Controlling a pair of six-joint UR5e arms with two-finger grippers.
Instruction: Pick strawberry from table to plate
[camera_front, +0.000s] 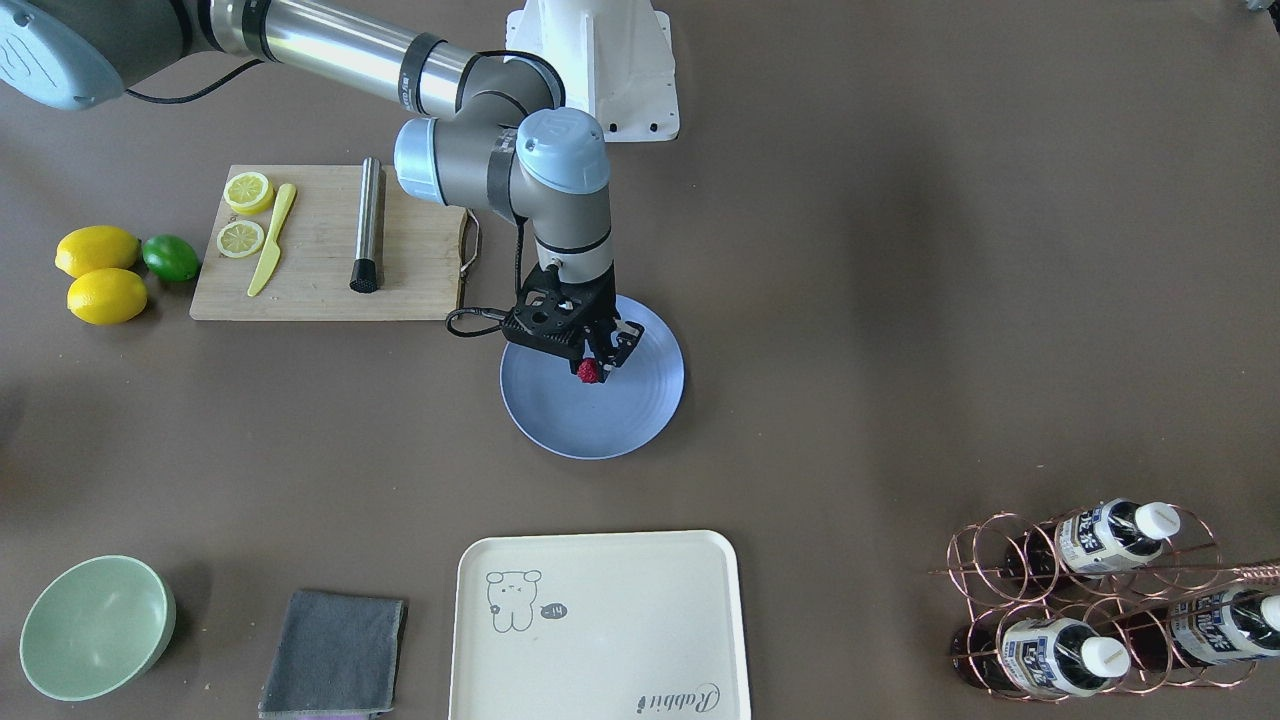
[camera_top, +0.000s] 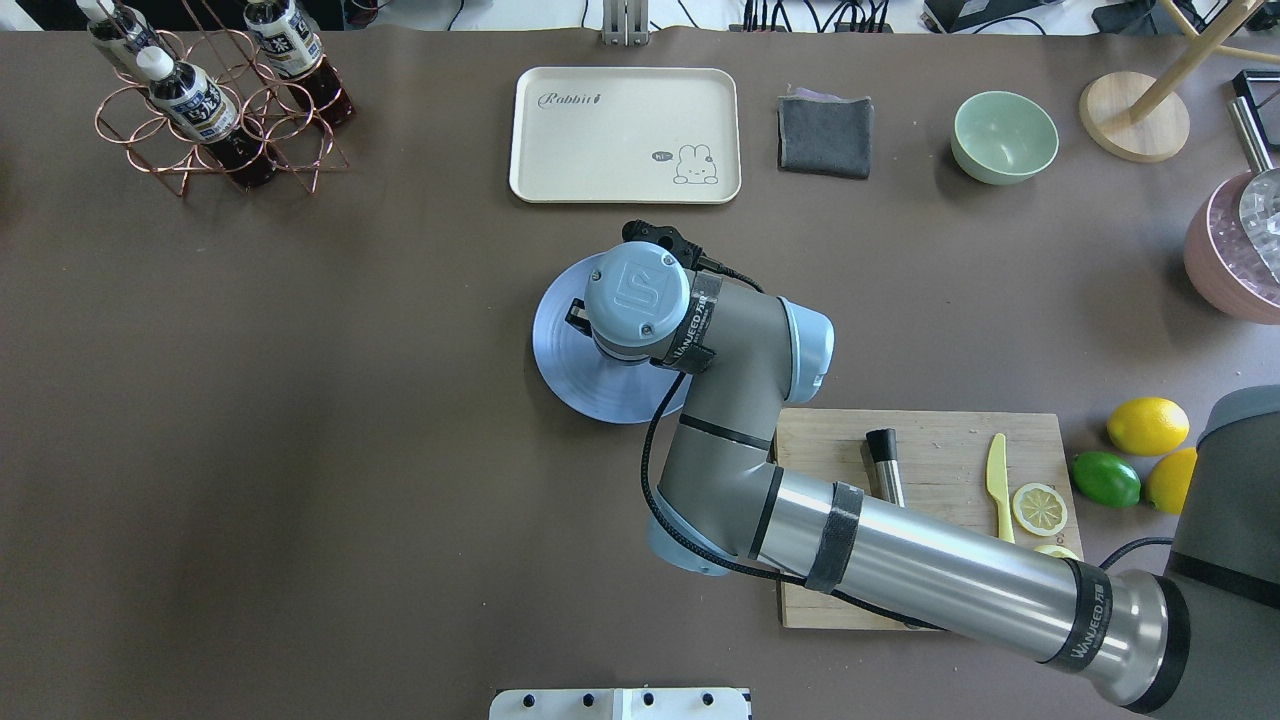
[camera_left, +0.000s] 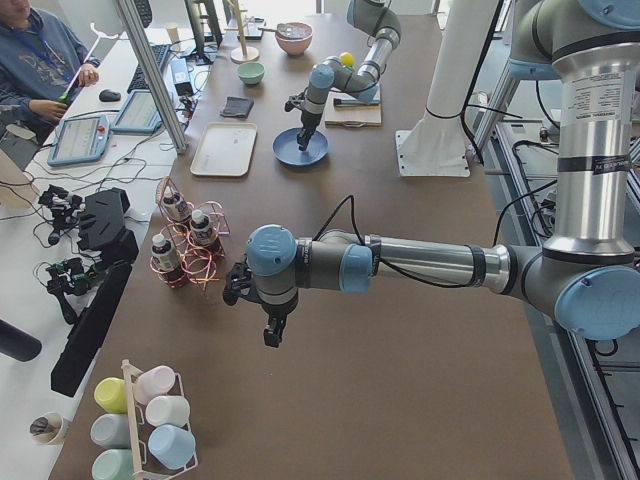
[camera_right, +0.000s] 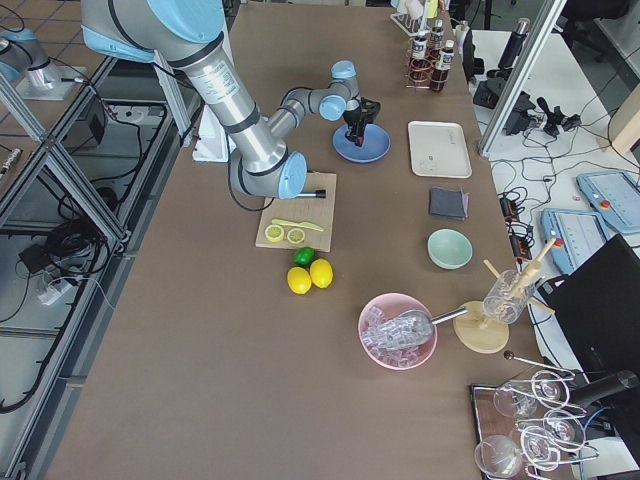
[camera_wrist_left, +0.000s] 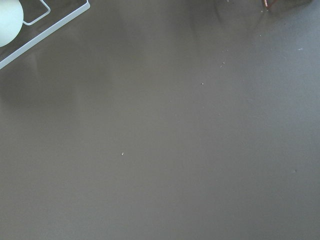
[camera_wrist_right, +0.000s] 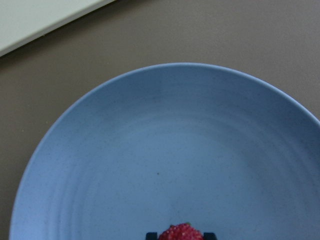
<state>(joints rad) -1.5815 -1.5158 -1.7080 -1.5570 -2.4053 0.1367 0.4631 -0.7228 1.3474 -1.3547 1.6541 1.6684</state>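
The small dark-red strawberry (camera_front: 589, 371) sits between the fingertips of my right gripper (camera_front: 591, 368), which is shut on it over the middle of the pale blue plate (camera_front: 600, 425). In the right wrist view the strawberry (camera_wrist_right: 181, 233) shows at the bottom edge between two dark fingertips (camera_wrist_right: 151, 234), with the plate (camera_wrist_right: 170, 150) filling the frame beneath. From overhead the wrist hides the berry; only the plate (camera_top: 565, 370) shows. My left gripper (camera_left: 268, 335) hangs above the bare table (camera_wrist_left: 160, 130) near the bottle rack. I cannot tell whether it is open or shut.
A wooden cutting board (camera_front: 320, 285) with lemon slices, a yellow knife and a metal rod lies beside the plate. Two lemons (camera_front: 100, 270) and a lime (camera_front: 170, 257) are further out. A cream tray (camera_front: 600, 620), green bowl (camera_front: 95, 625), grey cloth (camera_front: 335, 650) and copper bottle rack (camera_front: 1100, 600) line the far edge.
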